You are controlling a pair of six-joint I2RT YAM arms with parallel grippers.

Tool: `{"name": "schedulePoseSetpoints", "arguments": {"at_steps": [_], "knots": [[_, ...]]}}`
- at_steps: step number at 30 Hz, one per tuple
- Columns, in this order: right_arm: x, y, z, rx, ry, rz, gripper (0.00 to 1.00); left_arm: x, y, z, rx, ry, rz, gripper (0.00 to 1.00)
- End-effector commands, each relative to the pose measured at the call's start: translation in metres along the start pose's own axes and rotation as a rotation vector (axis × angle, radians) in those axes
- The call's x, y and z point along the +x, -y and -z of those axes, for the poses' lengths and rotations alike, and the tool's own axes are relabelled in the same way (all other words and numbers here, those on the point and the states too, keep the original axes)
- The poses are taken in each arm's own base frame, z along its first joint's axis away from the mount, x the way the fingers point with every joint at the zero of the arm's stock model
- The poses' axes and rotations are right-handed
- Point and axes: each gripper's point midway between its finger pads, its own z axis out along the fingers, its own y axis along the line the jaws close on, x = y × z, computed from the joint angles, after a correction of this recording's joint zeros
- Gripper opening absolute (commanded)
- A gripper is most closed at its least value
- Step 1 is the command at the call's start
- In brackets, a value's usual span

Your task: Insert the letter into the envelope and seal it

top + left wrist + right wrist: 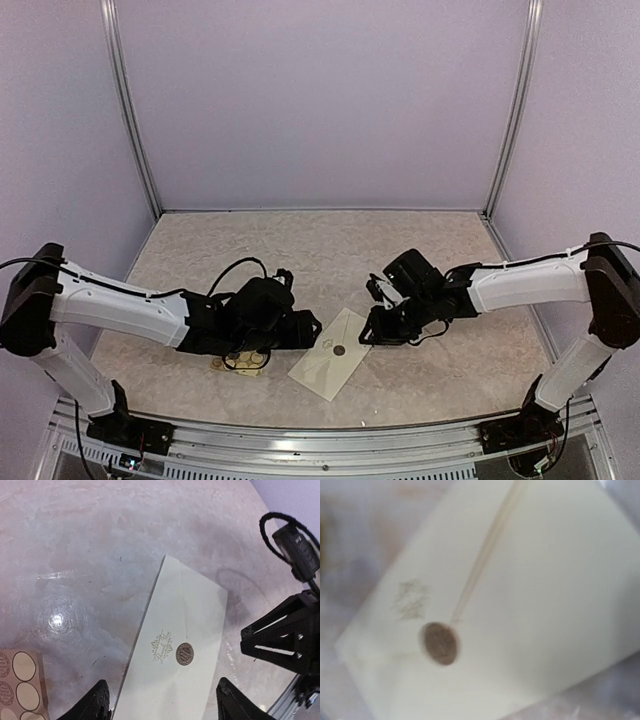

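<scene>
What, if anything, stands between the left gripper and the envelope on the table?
Nothing visible does. The left gripper hangs open over one end of the envelope, its fingers on either side of it. The sticker card lies off to the side on the table, apart from the envelope.

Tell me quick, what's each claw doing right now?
Left claw: open, holding nothing, over the envelope.
Right claw: cannot be told whether open or closed.

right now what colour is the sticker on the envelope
Sticker: dark brown, best in left wrist view.
</scene>
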Motion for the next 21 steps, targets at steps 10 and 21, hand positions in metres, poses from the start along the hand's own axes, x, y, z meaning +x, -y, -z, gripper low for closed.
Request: {"name": "schedulePoseSetpoints", "arguments": {"at_steps": [10, 21], "knots": [[-0.096, -0.029, 0.088, 0.049, 0.398, 0.252, 0.97, -0.128, -0.035, 0.065, 0.054, 0.265, -0.092, 0.94], [-0.160, 0.100, 0.130, 0.255, 0.646, 0.193, 0.99, -0.203, -0.206, 0.095, -0.145, 0.524, -0.025, 0.96]]}}
